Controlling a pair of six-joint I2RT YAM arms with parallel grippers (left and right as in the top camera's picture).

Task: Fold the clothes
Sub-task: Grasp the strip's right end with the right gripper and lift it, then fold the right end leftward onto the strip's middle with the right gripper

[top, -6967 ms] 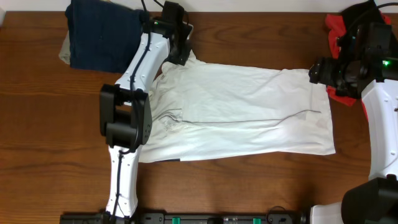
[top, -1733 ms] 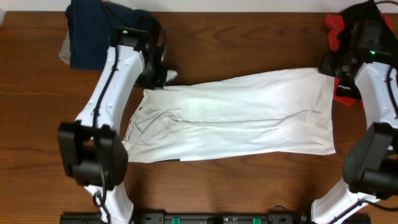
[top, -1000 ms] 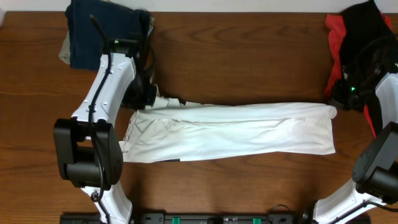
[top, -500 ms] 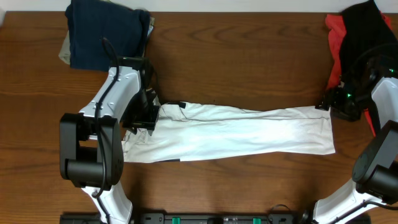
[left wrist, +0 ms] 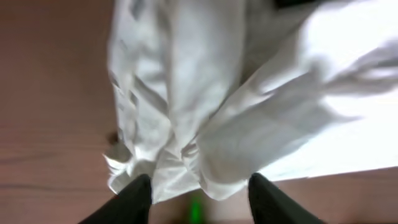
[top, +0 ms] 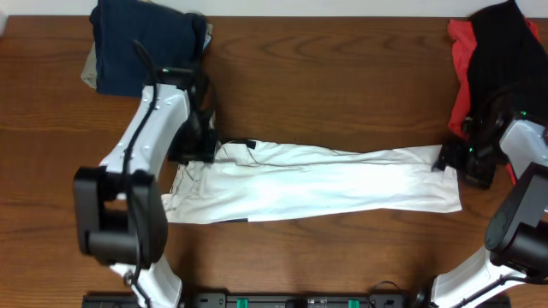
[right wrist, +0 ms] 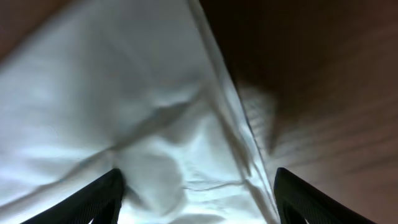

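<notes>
L end effector [left wrist: 200,180] spread over white T-shirt [left wrist: 249,112], folded lengthwise, rumpled.

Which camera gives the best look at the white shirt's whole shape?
Overhead: the white shirt lies there end to end, a long folded band. Left wrist shows only bunched cloth at one end; right wrist only a rumpled edge.

The white T-shirt [top: 325,184] lay wide and flat 7 seconds ago. Now its far edge has been pulled over toward the front, and the shirt is a long, thin strip. The left gripper [top: 205,151] has come from the shirt's far left corner to the strip's left end. The right gripper [top: 447,160] has come from the shirt's far right corner and sits at the strip's right end, a bit lower than 0.5 seconds ago.
</notes>
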